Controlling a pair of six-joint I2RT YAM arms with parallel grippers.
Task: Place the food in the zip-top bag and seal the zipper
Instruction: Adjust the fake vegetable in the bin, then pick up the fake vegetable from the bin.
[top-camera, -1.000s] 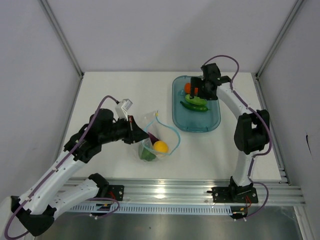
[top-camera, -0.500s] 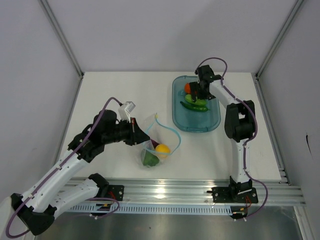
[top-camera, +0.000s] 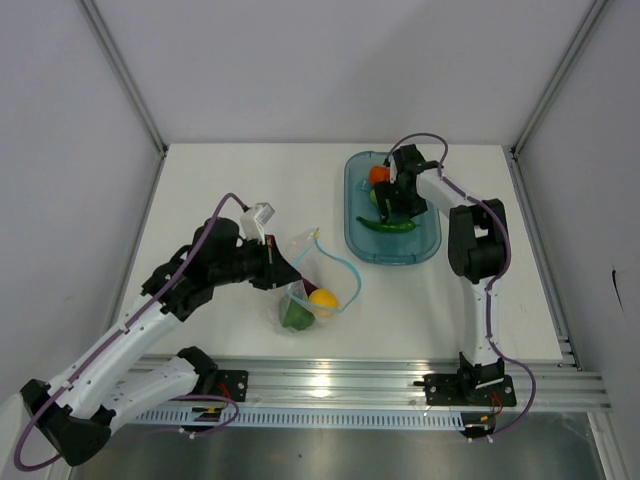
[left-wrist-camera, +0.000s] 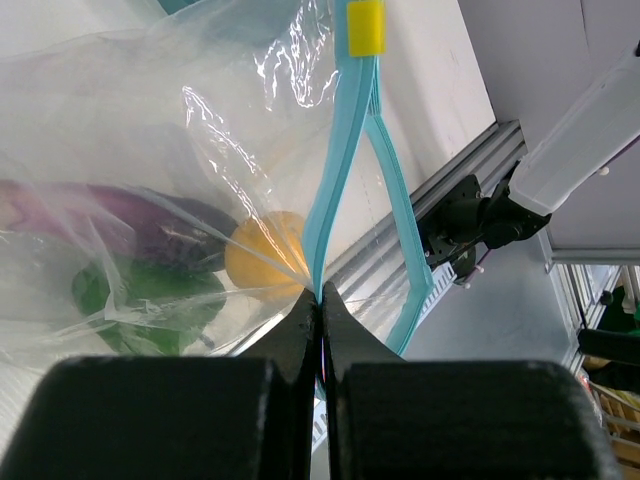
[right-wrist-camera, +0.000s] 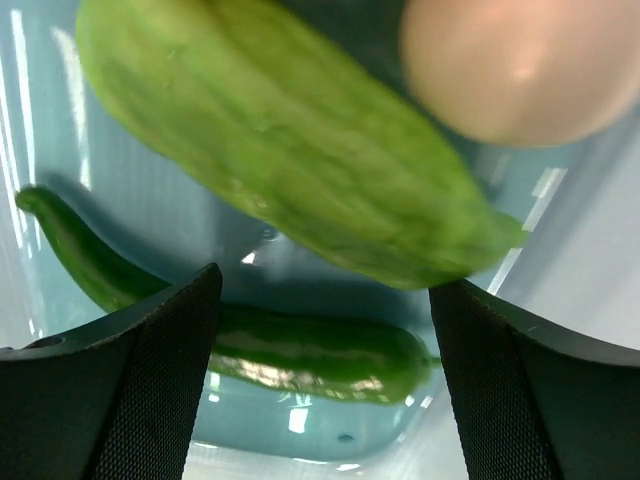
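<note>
Left wrist: left pincer clamps zipper edge.

Just a plain white table boxed in by pale grey walls, aluminium rail along the near edge.

Legible text: none in any of the three views.
The yellow slider on the zipper has a plain, unmarked face. In the top view, small coloured marks by the left arm base are too small to read. The right wrist view gives only unmarked surfaces.
</note>
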